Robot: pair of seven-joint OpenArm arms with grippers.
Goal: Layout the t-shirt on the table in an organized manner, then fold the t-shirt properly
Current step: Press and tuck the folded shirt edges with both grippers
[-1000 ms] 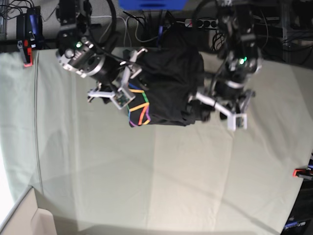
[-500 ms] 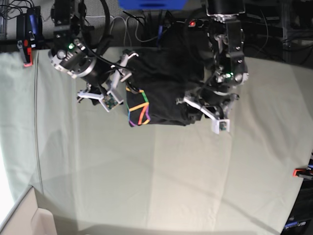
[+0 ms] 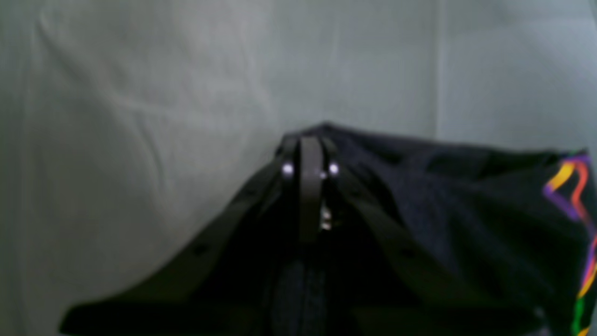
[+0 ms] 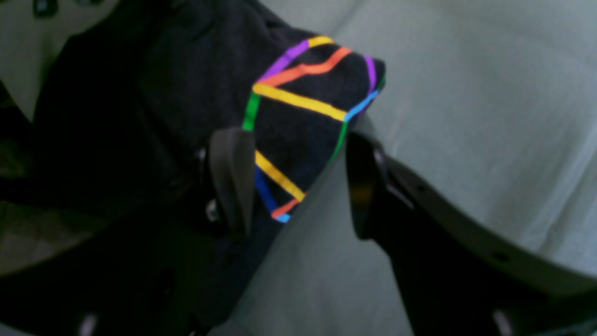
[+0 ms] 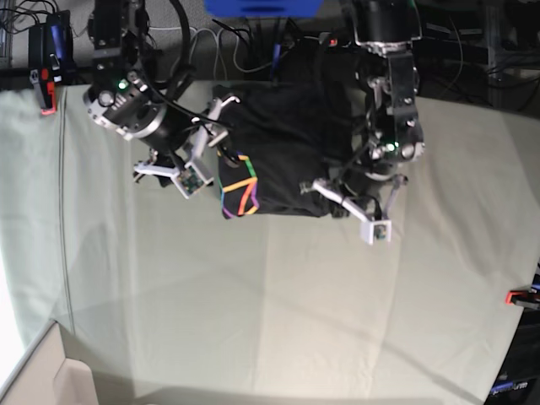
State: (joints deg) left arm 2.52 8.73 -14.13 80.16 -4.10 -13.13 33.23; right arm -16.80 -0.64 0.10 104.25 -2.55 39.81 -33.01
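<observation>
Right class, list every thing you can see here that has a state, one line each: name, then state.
t-shirt: bunched in a rough fold, rainbow graphic facing up, not laid out flat.
left gripper: jaws shut on the t-shirt's corner.
right gripper: jaws open, straddling the t-shirt's graphic corner.
table: covered in creased pale cloth.

t-shirt (image 5: 287, 152): black, rainbow line graphic (image 5: 239, 194) at 7 o'clock
table (image 5: 253, 304): pale greenish-grey
clamp (image 5: 48, 93): red-orange
</observation>
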